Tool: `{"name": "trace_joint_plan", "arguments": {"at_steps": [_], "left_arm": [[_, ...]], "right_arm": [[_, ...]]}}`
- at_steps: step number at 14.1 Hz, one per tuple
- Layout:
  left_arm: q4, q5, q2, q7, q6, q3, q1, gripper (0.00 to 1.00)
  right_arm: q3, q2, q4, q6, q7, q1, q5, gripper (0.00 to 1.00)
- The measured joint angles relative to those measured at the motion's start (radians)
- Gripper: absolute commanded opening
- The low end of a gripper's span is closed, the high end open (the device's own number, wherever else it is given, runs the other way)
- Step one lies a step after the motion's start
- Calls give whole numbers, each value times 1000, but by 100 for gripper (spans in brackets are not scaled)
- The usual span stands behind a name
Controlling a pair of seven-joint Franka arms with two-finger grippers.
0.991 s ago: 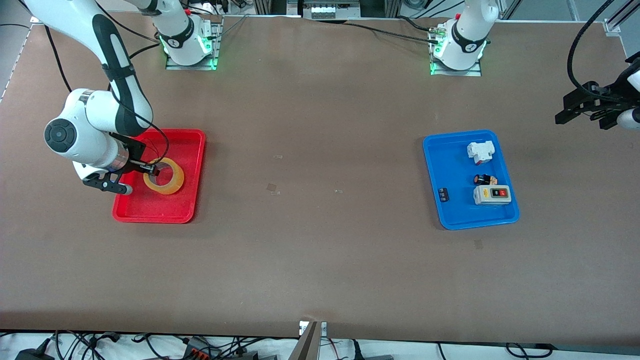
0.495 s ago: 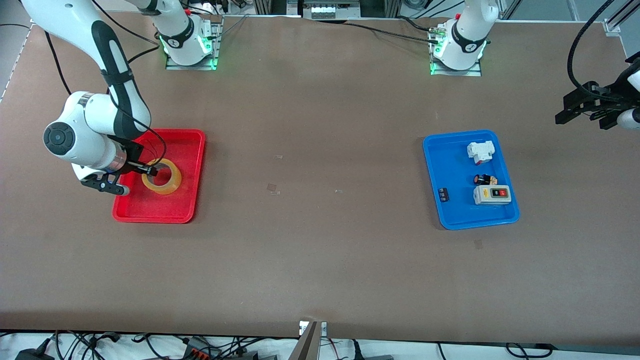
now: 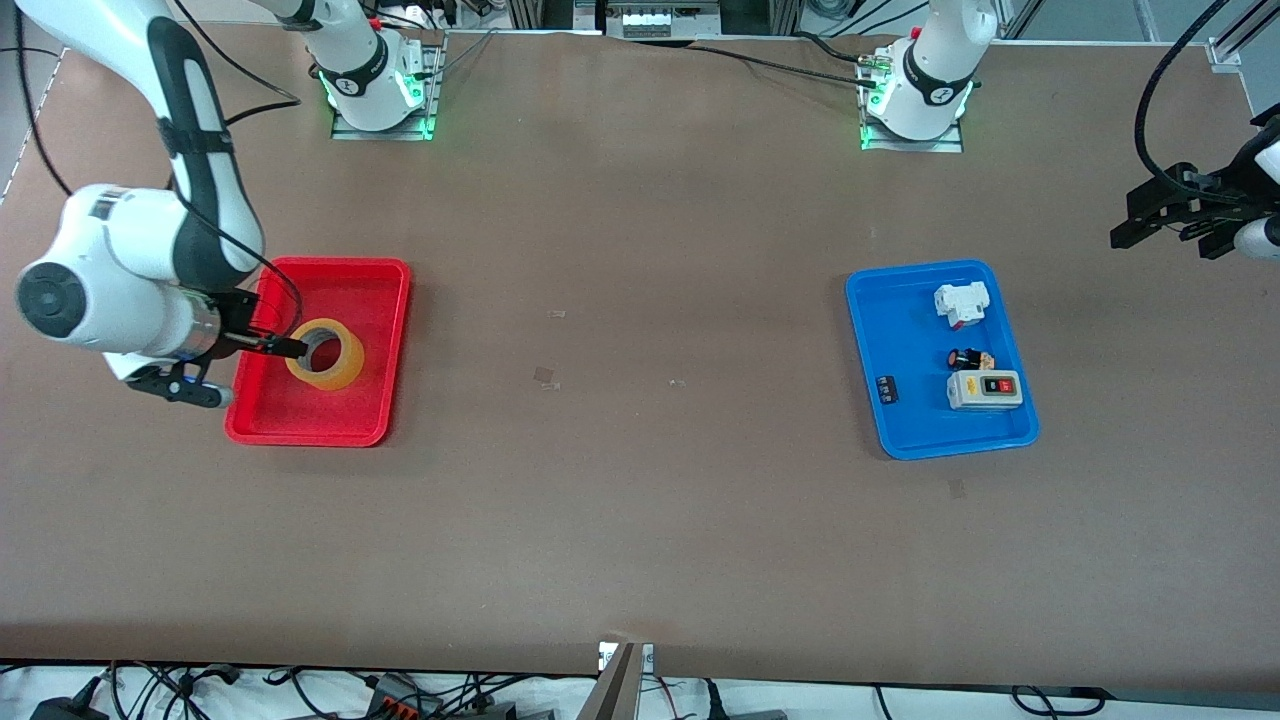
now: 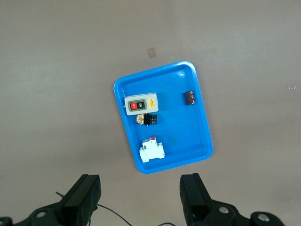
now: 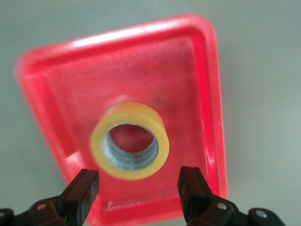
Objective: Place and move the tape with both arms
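Observation:
The tape, a translucent yellow roll, lies flat in the red tray at the right arm's end of the table. My right gripper is open and hangs over the tray's edge beside the tape. One finger reaches to the roll's rim. In the right wrist view the tape rests free in the red tray ahead of the open right gripper. My left gripper is open and empty over bare table past the blue tray. It waits there, and the left wrist view shows it open.
The blue tray holds a white-grey switch box, a white breaker, a small dark and orange part and a small black part. Bare brown table lies between the two trays.
My right gripper has drawn back from the tape toward the right arm's end of the table. Its finger has left the roll's hole. The tape stays in the red tray. The left arm has not moved.

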Motion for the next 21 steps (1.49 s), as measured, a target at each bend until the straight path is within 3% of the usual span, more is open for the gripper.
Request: {"name": "trace_joint_plan", "arguments": {"at_steps": [6,12,14,17,21], "left_arm": [[0,0,0,0,-1,0,0,100],[0,0,0,0,-1,0,0,100],[0,0,0,0,-1,0,0,100],[0,0,0,0,-2,0,0,100],[0,0,0,0,-11,0,0,100]], "right_arm": [[2,-10,355,-254,-120,4,1,100],[9,-6,490,-324,-131,2,1,100],[68,-7,499,-325,-134,-58,-1,100],[263,-17,502,-326,-134,-251,-33,100],[314,-44,434,-282,-136,-284,-81,100]]}}
